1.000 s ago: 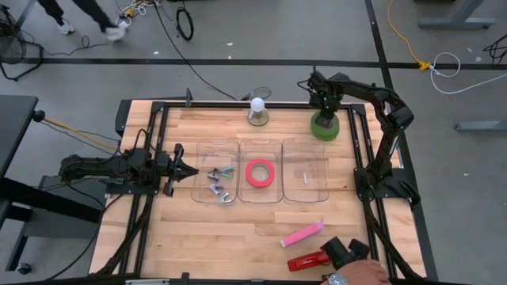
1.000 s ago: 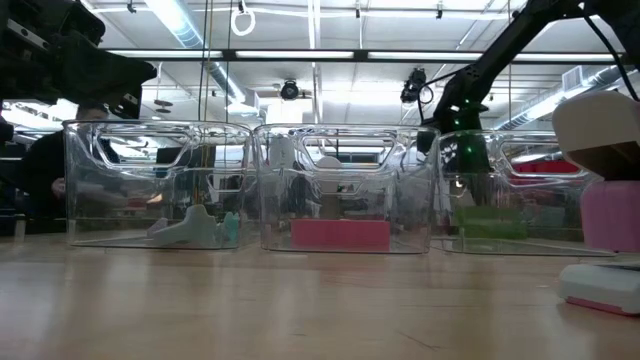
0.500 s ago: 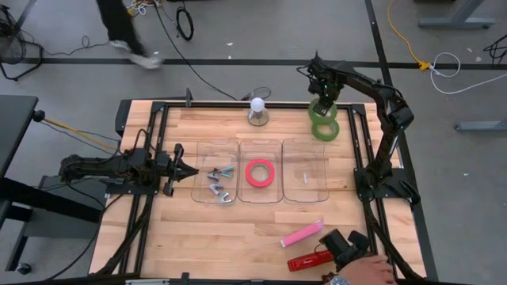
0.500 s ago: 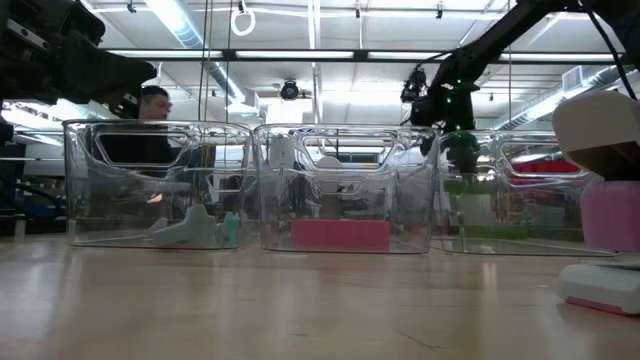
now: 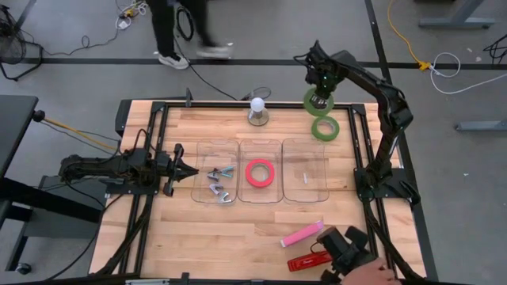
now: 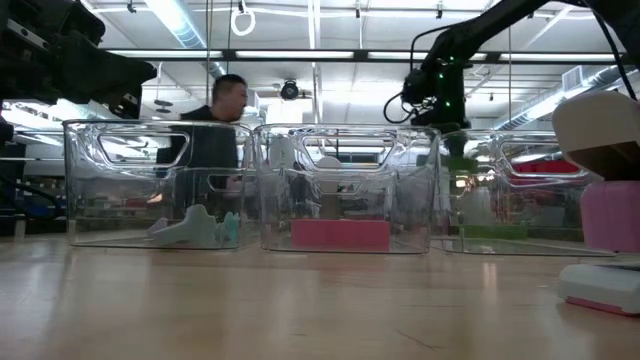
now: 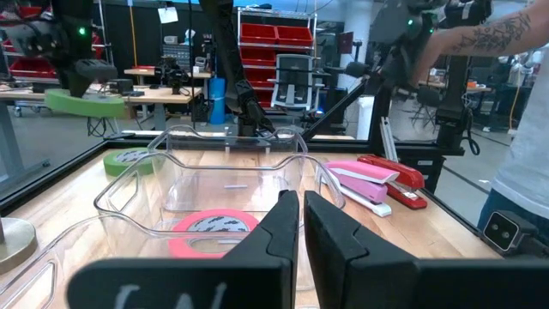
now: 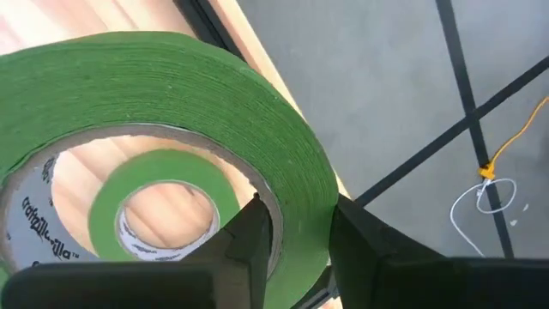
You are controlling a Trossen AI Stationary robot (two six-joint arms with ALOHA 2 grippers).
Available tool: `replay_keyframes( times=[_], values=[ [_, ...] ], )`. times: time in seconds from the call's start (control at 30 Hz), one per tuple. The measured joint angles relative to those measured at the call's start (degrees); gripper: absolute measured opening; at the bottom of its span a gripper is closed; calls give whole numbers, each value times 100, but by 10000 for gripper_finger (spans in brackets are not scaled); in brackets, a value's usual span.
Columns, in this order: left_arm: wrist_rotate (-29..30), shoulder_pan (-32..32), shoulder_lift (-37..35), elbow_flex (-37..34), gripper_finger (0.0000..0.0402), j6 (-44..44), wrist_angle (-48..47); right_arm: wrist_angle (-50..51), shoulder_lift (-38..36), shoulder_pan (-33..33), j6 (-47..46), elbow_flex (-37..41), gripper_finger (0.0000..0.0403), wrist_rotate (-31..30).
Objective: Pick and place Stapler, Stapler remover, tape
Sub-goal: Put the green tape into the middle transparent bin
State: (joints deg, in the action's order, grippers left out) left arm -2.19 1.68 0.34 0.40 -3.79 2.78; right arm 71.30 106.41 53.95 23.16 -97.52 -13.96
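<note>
Wooden table [image 5: 253, 229] carries three clear bins [image 5: 261, 171] mid-surface. Above its far right corner, the right gripper [image 5: 318, 96] holds a green tape roll [image 5: 315, 100] aloft, pinching its wall, over a second green roll [image 5: 323, 128]. The left gripper [image 5: 190, 172], fingers closed together, waits at the left edge.

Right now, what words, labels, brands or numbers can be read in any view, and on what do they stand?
"craftzilla" (roughly; small, curved script): inner core of the green tape held by the right gripper, right wrist view.
Second green roll below it: core print too blurred to read.
Pink roll core, left wrist view: print too small to read.
Nothing else legible.
</note>
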Motion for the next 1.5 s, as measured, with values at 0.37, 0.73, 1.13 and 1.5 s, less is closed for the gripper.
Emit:
replay_keyframes(
  times=[0.37,0.73,1.13,1.5],
  values=[
    [0,1,0,-1,25,1,0,0,-330,-516,-175,-111,99,348],
    [0,1,0,0,25,1,-1,-221,-700,-1170,-699,-111,99,972],
    [0,1,1,-1,25,-1,0,-589,-717,-2072,-1152,-111,94,1668],
    [0,0,2,0,25,-1,0,-866,-717,-2931,-1241,-111,93,1805]
  ],
)
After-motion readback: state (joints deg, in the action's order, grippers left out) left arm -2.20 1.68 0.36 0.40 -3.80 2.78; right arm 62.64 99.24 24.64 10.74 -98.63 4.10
